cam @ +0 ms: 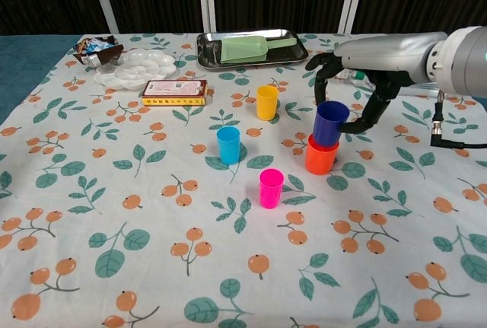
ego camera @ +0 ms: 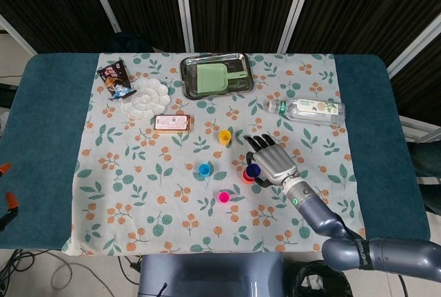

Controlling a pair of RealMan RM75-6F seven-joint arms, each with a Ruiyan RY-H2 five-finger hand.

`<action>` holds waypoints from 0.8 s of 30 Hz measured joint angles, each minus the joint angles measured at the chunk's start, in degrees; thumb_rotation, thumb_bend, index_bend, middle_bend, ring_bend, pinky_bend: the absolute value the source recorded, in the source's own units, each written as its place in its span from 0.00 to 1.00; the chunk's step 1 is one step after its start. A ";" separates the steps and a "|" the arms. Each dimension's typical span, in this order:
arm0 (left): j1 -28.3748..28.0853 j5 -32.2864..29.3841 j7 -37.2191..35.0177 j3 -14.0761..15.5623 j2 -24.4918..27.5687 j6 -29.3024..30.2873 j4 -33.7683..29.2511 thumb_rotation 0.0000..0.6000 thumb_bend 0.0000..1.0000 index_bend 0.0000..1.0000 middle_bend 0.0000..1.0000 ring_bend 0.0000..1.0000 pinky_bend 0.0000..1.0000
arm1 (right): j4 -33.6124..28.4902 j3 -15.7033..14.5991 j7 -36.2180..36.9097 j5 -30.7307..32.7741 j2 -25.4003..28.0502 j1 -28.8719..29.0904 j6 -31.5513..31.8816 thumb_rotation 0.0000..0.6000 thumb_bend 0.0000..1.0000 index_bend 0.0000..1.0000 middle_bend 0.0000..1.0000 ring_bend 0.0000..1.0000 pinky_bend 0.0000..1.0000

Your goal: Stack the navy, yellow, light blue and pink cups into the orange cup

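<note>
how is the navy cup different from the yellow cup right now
The navy cup sits partly down in the orange cup, leaning a little; the yellow cup stands upright on the tablecloth. The right hand has its fingers around the navy cup, while nothing touches the yellow cup. The navy cup looks a bit larger. Both are plain, open-topped cups.
</note>
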 measured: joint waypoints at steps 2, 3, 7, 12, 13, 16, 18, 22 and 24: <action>-0.02 0.03 0.04 0.03 -0.01 -0.04 -0.01 1.00 0.61 0.19 0.08 0.00 0.00 | 0.02 -0.05 0.00 -0.03 -0.13 0.02 0.00 1.00 0.44 0.46 0.00 0.05 0.06; -0.03 0.04 0.05 0.03 -0.02 -0.05 -0.01 1.00 0.61 0.19 0.08 0.00 0.00 | 0.01 -0.06 0.03 -0.03 -0.20 0.06 -0.03 1.00 0.44 0.46 0.00 0.05 0.06; -0.04 -0.01 0.05 0.01 -0.04 -0.05 -0.06 1.00 0.61 0.19 0.08 0.00 0.00 | 0.07 -0.01 0.19 0.10 -0.49 0.21 -0.21 1.00 0.44 0.43 0.00 0.05 0.06; -0.02 -0.04 -0.04 -0.04 -0.01 0.00 -0.07 1.00 0.61 0.20 0.08 0.00 0.00 | 0.62 -0.31 -0.23 0.71 -0.88 0.50 -0.55 1.00 0.44 0.36 0.00 0.04 0.06; -0.03 -0.06 -0.06 -0.06 0.00 -0.02 -0.07 1.00 0.61 0.20 0.08 0.00 0.00 | 0.69 -0.37 -0.28 0.93 -0.92 0.53 -0.62 1.00 0.44 0.35 0.00 0.03 0.06; -0.05 -0.11 -0.03 -0.03 0.03 -0.13 -0.11 1.00 0.61 0.20 0.08 0.00 0.00 | 0.81 -0.51 -0.27 1.96 -0.93 0.65 -1.06 1.00 0.44 0.27 0.00 0.03 0.06; -0.06 -0.12 -0.03 -0.04 0.03 -0.13 -0.13 1.00 0.61 0.20 0.08 0.00 0.00 | 0.86 -0.65 -0.25 2.53 -0.84 0.78 -1.41 1.00 0.44 0.14 0.00 0.02 0.06; -0.04 -0.01 0.03 -0.02 0.02 -0.02 -0.19 1.00 0.61 0.20 0.08 0.00 0.00 | 0.88 -0.77 -0.48 3.08 -0.63 0.94 -1.37 1.00 0.43 0.00 0.00 0.02 0.06; -0.01 0.02 0.01 -0.02 0.02 0.07 -0.26 1.00 0.61 0.20 0.08 0.00 0.00 | 0.71 -0.60 -0.53 3.36 -0.42 1.02 -1.10 1.00 0.41 0.00 0.00 0.02 0.06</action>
